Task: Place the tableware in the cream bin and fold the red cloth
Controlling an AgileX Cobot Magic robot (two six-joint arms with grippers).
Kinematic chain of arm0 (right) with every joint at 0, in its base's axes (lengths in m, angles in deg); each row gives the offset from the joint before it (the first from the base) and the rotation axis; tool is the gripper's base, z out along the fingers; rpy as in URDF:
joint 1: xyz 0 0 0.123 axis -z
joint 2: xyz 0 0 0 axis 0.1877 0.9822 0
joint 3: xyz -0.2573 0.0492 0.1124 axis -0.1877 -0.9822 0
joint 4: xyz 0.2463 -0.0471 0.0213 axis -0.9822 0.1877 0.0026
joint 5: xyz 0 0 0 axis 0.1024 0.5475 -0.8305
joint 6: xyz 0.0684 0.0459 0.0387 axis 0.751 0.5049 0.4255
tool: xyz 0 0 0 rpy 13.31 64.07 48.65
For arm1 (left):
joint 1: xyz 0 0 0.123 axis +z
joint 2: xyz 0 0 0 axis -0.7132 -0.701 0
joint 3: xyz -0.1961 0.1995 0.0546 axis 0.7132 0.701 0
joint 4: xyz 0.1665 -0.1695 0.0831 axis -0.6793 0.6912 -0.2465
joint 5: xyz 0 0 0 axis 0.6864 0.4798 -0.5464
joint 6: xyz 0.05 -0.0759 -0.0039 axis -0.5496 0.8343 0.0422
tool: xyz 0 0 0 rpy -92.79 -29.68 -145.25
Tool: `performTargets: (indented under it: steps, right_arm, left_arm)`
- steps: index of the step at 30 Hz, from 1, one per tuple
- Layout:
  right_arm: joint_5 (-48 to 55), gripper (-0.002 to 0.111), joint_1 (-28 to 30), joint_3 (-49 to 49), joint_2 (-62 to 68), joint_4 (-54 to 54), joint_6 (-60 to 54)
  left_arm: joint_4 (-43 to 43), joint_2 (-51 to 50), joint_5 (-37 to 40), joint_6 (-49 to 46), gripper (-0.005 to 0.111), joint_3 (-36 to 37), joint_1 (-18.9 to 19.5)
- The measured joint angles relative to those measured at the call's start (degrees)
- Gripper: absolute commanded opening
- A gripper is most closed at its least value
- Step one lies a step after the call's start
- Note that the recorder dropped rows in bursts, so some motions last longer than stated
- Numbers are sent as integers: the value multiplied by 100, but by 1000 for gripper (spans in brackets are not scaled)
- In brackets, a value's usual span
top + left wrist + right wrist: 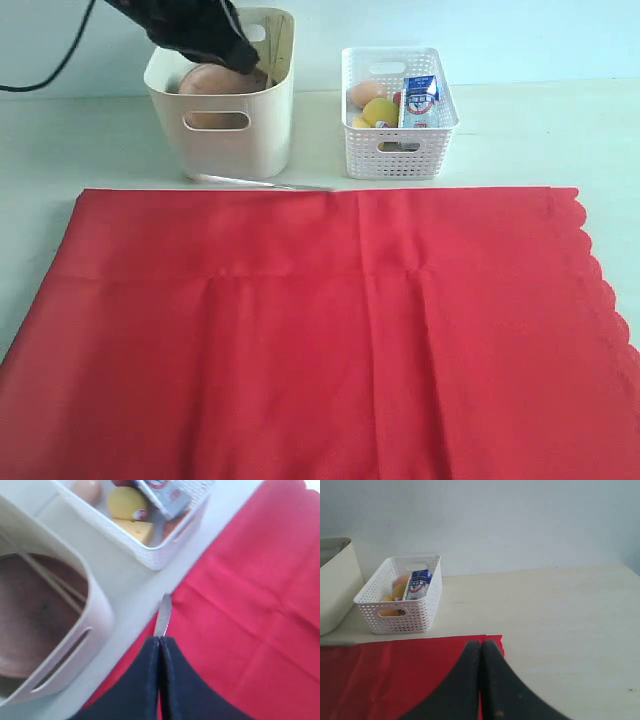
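Note:
The cream bin stands at the back left and holds the brown wooden plate and the chopsticks. My left gripper hovers over the bin's rim, shut and empty. The metal knife lies flat on the table in front of the bin, along the far edge of the red cloth; in the left wrist view its blade shows just past the shut fingertips. My right gripper is shut with nothing in it, above the cloth's corner. Tumbler, bowl and spoon are hidden.
A white lattice basket to the right of the bin holds an egg, a lemon, cheese and a milk carton. The cloth lies spread flat over most of the near table, its scalloped edge on the right. A black cable hangs at the back left.

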Motion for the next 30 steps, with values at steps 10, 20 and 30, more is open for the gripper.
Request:
performTargets:
  steps: [10,20,30]
  right_arm:
    - [0,0,0,0,0,0,0]
    - [0,0,0,0,0,0,0]
    - [0,0,0,0,0,0,0]
  left_arm:
    - [530,69,-733,-11,0,0,1018]
    - [626,-514,794,-844,27,0,1062]
    - [598,-1587,575,-745,46,0,661]
